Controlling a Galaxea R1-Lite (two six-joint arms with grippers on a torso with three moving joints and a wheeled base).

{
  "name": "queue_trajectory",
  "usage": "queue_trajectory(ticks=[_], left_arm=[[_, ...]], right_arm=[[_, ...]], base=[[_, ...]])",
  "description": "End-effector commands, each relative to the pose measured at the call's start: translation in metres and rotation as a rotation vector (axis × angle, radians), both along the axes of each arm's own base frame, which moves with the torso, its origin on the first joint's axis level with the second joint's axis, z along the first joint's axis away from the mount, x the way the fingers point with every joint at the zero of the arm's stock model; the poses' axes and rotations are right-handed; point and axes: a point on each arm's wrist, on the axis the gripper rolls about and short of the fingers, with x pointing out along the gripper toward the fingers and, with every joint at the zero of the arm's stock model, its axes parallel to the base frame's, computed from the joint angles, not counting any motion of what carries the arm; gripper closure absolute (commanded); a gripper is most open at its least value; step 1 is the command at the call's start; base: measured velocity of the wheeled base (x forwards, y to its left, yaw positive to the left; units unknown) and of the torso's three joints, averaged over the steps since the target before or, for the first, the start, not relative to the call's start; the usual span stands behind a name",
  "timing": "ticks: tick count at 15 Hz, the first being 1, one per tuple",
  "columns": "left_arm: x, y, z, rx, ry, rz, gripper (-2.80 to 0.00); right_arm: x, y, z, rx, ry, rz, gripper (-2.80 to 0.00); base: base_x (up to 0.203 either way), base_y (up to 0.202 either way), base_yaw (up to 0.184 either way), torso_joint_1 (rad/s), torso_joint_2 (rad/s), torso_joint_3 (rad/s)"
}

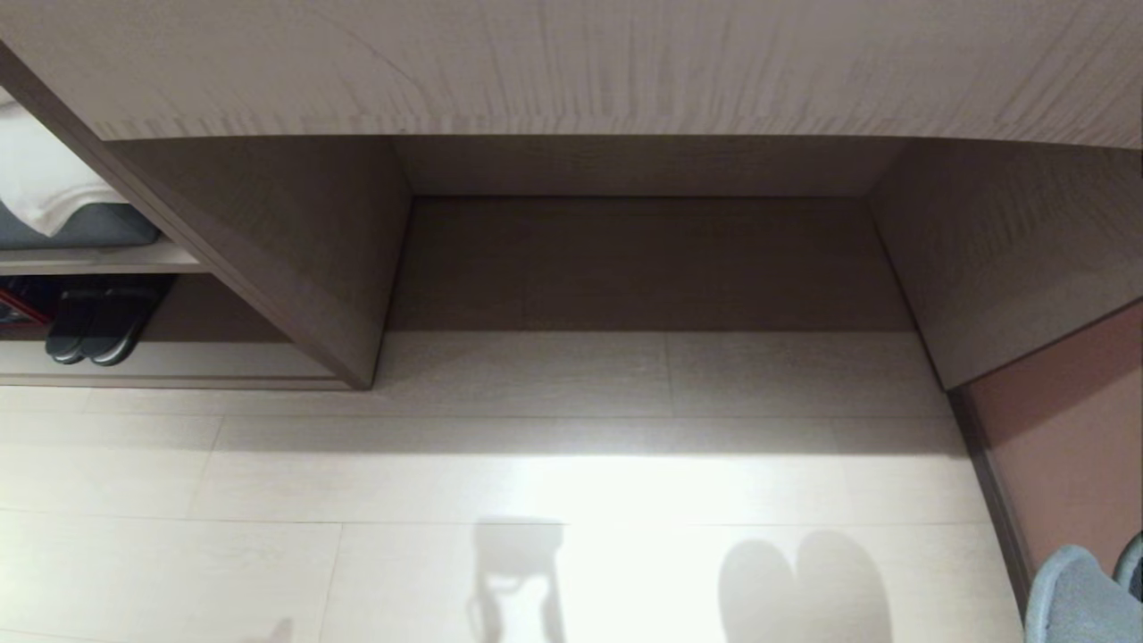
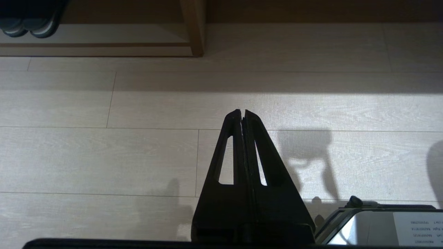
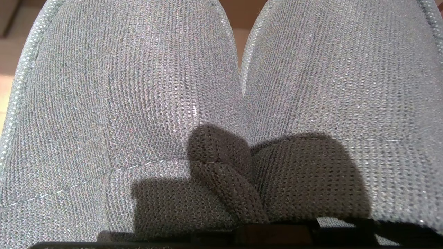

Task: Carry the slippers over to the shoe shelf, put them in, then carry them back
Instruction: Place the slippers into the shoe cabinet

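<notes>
The grey-blue slippers (image 3: 121, 97) fill the right wrist view, toes side by side, their cloth bunched into a fold at the jaws. My right gripper (image 3: 235, 207) is shut on the slippers, and the cloth hides its fingers. In the head view the slippers (image 1: 1076, 598) hang at the bottom right corner, above the floor. The shoe shelf (image 1: 223, 362) is the low cubby at the far left, past an upright divider (image 1: 295, 268). My left gripper (image 2: 242, 111) hangs shut and empty over the pale floor, with the shoe shelf (image 2: 104, 34) beyond it.
A dark pair of slippers (image 1: 94, 326) sits in the shoe shelf. Above it are a white cloth and a grey item (image 1: 45, 192). A wide bare recess (image 1: 643, 268) lies straight ahead. A reddish-brown panel (image 1: 1063, 446) bounds the right side. Pale plank floor (image 1: 357, 500) stretches in front.
</notes>
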Motion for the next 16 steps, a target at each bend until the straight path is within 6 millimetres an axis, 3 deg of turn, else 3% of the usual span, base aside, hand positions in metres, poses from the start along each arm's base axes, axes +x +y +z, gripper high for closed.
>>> queue_trajectory(ticks=[1, 16], left_arm=[[0.0001, 0.0, 0.0001, 0.001, 0.0, 0.0, 0.0], [0.0001, 0.0, 0.0001, 0.0, 0.0, 0.0, 0.0]], right_arm=[[0.0001, 0.0, 0.0001, -0.001, 0.002, 0.001, 0.0], [0.0001, 0.0, 0.0001, -0.001, 0.002, 0.001, 0.0]], base=[[0.0, 0.0, 0.0, 0.002, 0.0, 0.202], [0.0, 0.0, 0.0, 0.002, 0.0, 0.203]])
